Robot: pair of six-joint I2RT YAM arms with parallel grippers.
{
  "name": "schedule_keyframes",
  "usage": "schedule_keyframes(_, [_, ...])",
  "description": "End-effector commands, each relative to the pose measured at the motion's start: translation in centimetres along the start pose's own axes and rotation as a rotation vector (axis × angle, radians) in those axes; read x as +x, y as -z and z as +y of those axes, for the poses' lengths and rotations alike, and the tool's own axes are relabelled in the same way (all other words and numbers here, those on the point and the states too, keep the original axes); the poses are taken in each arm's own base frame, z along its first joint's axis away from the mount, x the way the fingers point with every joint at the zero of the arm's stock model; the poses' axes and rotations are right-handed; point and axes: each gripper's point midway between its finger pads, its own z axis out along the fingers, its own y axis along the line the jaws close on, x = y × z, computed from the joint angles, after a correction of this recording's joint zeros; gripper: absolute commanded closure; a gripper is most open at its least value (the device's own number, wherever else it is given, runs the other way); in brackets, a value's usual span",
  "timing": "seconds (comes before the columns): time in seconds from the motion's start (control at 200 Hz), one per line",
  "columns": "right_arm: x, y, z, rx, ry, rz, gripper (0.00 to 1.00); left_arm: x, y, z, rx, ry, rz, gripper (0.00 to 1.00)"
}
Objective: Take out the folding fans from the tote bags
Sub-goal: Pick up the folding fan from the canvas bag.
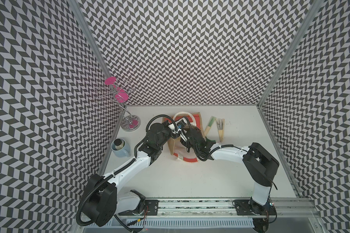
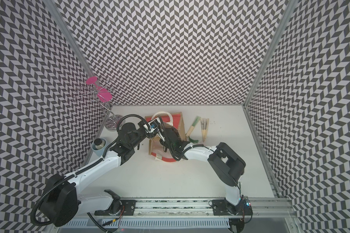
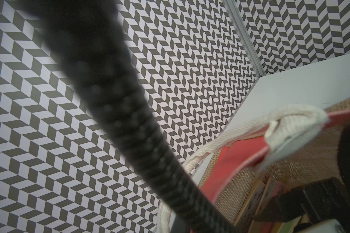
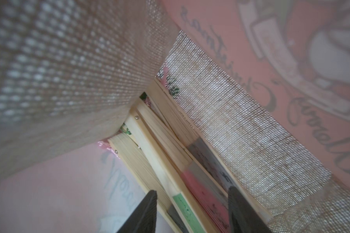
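far left, a wire stand and a blue mug sit well apart from the work. the left gripper is at the tote bag's mouth, by a cream handle, jaws pressed together. whether they pinch the rim, i cannot tell. the right gripper reaches inside with its claw spread, fingers flanking a crossed stack of folding fans wedged in a jute corner. a few more fans lie on the table just beside the bag, to the right.

the risks, as i judge them: the jaws span several sticks, so closing could take two or slip off one. a crossed fan or its tassel could also catch and drag the bag along.
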Motion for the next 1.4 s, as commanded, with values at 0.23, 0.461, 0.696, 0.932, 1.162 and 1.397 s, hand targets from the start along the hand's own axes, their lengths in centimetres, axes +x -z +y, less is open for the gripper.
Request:
schedule_keyframes(0.23, [1.7,-2.1,1.9,-0.091,0.064,0.076,0.44,-3.0,0.9,0.3,0.027,-0.043,-0.112,1.0])
schedule_keyframes(0.461, [2.4,-3.3,1.8,-0.053,0.104,0.107,0.44,-3.1,1.0,0.0,0.04,-0.04,-0.118,1.0])
schedule_keyframes(0.696, [5.3,-5.5,0.6,0.035,0.096,0.21,0.44,-3.1,0.8,0.6,0.018,-0.017,-0.107,1.0])
schedule_keyframes(0.932, [5.3,-4.4,2.2,-0.06,0.085,0.209,0.46,-2.7,0.5,1.0,-0.008,-0.007,-0.092,1.0])
schedule_keyframes(1.162, [6.5,-2.5,4.5,-0.166,0.048,0.25,0.57,-2.4,0.1,1.7,-0.048,0.009,-0.075,1.0])
schedule_keyframes(1.397, [6.6,-2.1,5.0,-0.189,0.039,0.26,0.71,-2.4,0.1,1.6,-0.042,0.015,-0.081,1.0])
